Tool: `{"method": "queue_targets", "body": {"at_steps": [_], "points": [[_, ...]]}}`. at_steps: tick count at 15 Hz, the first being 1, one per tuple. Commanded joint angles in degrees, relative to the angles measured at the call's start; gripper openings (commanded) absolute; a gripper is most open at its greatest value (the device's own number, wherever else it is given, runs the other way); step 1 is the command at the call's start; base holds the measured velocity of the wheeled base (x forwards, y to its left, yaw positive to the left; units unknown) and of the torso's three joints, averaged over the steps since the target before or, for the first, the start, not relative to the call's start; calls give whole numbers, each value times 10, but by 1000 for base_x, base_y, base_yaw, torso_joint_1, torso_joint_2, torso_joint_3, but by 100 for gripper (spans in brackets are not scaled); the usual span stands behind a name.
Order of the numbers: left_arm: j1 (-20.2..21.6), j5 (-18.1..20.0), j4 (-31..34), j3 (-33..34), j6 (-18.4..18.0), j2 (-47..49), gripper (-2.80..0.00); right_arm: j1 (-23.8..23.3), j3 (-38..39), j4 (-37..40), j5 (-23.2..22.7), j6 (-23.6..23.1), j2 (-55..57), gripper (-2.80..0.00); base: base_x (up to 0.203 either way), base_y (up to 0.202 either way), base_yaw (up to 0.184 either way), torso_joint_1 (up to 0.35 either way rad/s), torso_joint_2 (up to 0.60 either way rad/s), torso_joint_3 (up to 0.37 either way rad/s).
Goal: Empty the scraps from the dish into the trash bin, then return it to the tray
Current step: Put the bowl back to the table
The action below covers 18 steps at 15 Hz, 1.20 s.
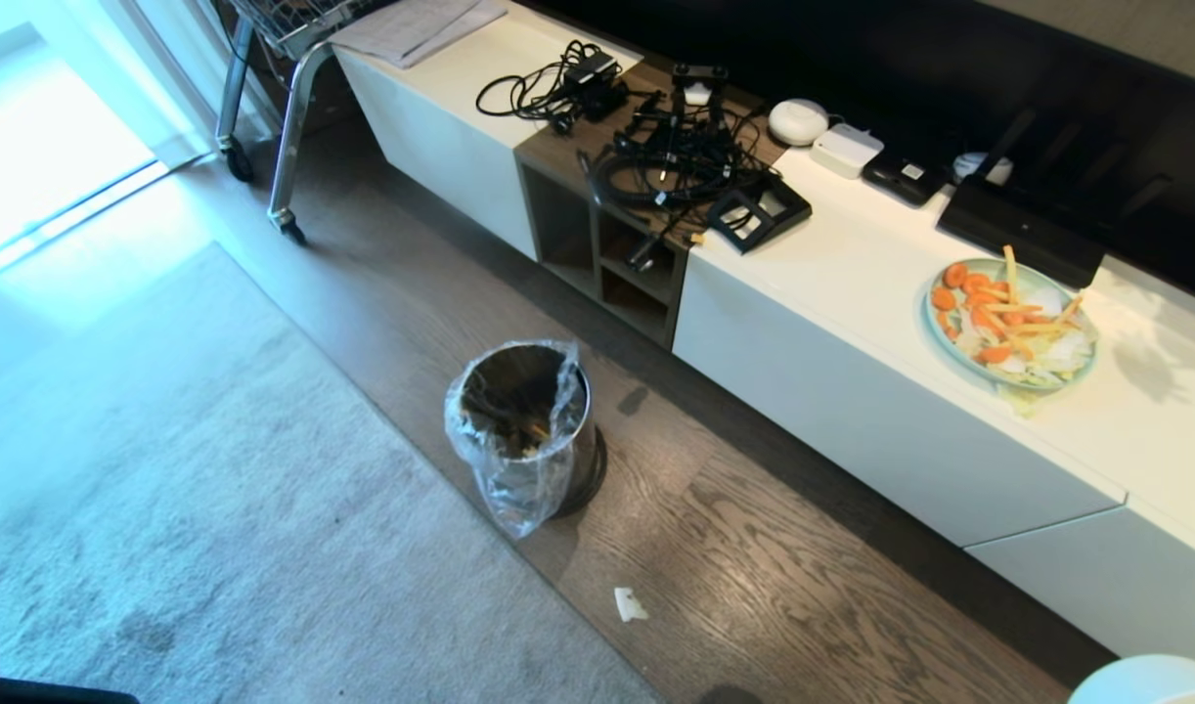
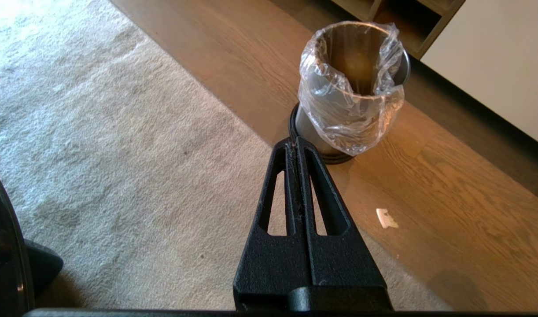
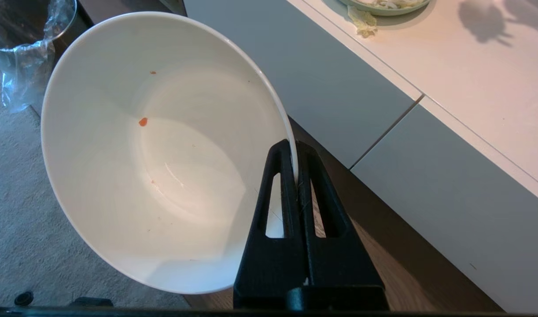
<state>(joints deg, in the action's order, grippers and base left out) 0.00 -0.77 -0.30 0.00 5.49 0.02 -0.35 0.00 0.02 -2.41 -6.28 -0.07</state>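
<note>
The right gripper point(image 3: 296, 154) is clamped on the rim of the dish point(image 3: 163, 149), one finger inside the wall and one outside; the dish is tilted on its side with its mouth toward the wrist camera and fills the left and centre of that frame; it holds no scraps, only a small orange speck point(image 3: 142, 121) and a few faint flecks stuck to the white inside; in the head view only a sliver of the dish point(image 1: 1150, 682) shows at the lower right corner. The left gripper point(image 2: 298, 145) has its fingers pressed together on nothing, at lower centre of its frame, above the edge of the grey rug point(image 2: 97, 145). The trash bin point(image 1: 524, 420) stands upright on the wood floor point(image 1: 754, 548) at centre of the head view, its clear liner folded over the rim; a small white scrap point(image 1: 629, 604) lies on the floor below and right of it. On the white cabinet point(image 1: 852, 293) at right sits a pale blue-green plate point(image 1: 1011, 323) heaped with carrot slices and pale strips; a tangle of black cables point(image 1: 671, 156) lies at upper centre.
</note>
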Motion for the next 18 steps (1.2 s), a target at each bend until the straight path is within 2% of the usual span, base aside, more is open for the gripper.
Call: {"method": "queue_targets", "body": {"at_steps": [1, 18], "points": [[0, 0, 0, 0, 1, 0, -280, 0, 0, 0, 0, 0, 1, -280, 0, 0, 0, 0, 2, 203], [0, 0, 0, 0, 1, 0, -280, 0, 0, 0, 0, 0, 1, -280, 0, 0, 0, 2, 2, 201]]}}
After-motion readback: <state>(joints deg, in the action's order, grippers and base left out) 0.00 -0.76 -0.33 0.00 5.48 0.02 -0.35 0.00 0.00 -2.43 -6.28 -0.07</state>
